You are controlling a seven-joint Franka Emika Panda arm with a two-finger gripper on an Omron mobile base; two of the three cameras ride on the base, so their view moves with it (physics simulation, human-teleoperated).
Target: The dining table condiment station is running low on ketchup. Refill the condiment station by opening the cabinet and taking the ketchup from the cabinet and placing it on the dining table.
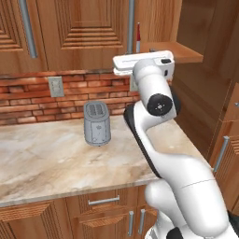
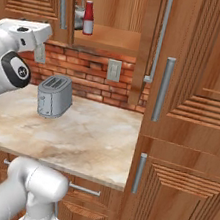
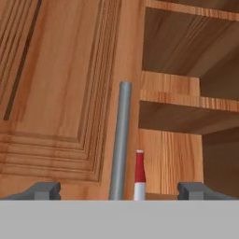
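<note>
So the first step looks about done: the cabinet (image 2: 113,11) is open, at least the bay that matters, and you can see straight onto its shelf. Everything after that is still to do, as far as I can judge.

Going left to right in the right base view: the arm's white wrist sits at the far left, up near the closed door. Below it the toaster (image 2: 54,95) stands on the marble surface (image 2: 91,144) against the brick wall. Then comes the open bay, where the ketchup (image 2: 89,18) stands upright on the shelf, just beside a grey kettle (image 2: 79,10) tucked behind it on its left. Right of that, a door swung open edge-on and the tall closed cabinets with long silver handles.

In the hand view the gripper (image 3: 120,190) has its fingers (image 3: 44,190) spread wide, with nothing between them. A silver bar handle (image 3: 120,140) runs up the middle, and the red bottle pokes up just to its right, further back.

So no grab yet. Left to do: reach in, close on the bottle, pull it out past the kettle, drive it to the dining table and set it down.

Writing or brands: none I can read. The bottle is red above and white below, no label visible, and the toaster is blank too.
</note>
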